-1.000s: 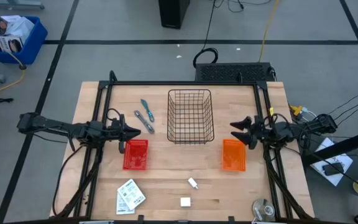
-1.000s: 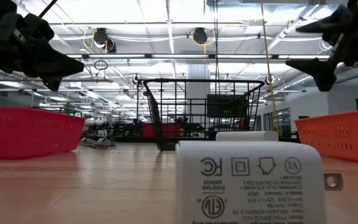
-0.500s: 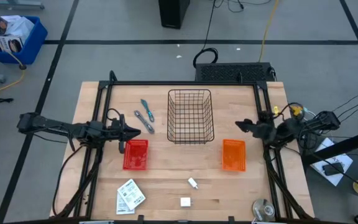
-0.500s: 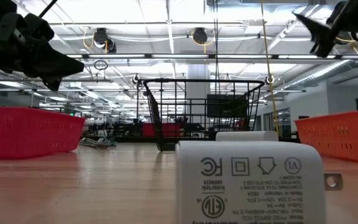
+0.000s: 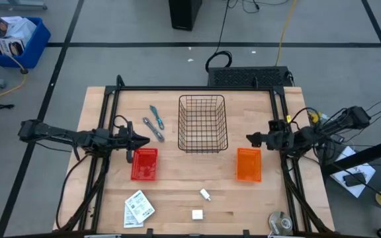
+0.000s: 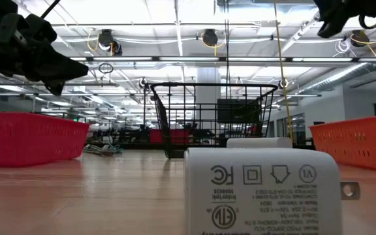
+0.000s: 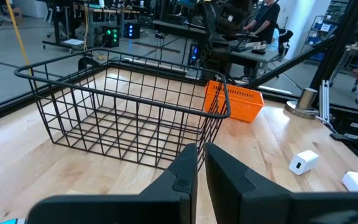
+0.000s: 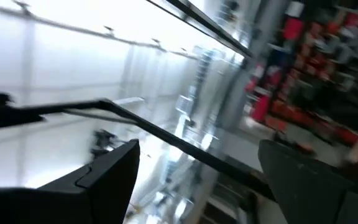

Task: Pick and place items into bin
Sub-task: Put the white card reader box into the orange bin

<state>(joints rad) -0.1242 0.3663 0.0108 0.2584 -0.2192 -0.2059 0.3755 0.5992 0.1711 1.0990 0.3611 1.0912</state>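
The items lie on the wooden table. A blue-handled tool [image 5: 155, 114] and a grey metal tool [image 5: 153, 127] lie left of the black wire basket [image 5: 202, 123]. White printed cards [image 5: 137, 208] and two small white blocks [image 5: 205, 194] [image 5: 197, 214] lie near the front edge. My left gripper [image 5: 144, 140] hovers shut and level above the red bin [image 5: 144, 164], pointing at the basket [image 7: 123, 118]. My right gripper [image 5: 250, 139] is open and holds nothing. It is raised right of the basket, above the orange bin [image 5: 248, 164], and tipped upward toward the ceiling [image 8: 197, 168].
Black frame rails [image 5: 111, 119] run along the table's left and right sides, under both arms. A round metal object [image 5: 280, 221] sits at the near right corner. In the low view one white block [image 6: 263, 189] fills the foreground. Bare wood lies between the two coloured bins.
My right gripper has risen and tipped its fingers upward while rolling about its own axis, leaving the top of the low view. It has stayed open. Nothing on the table has moved.
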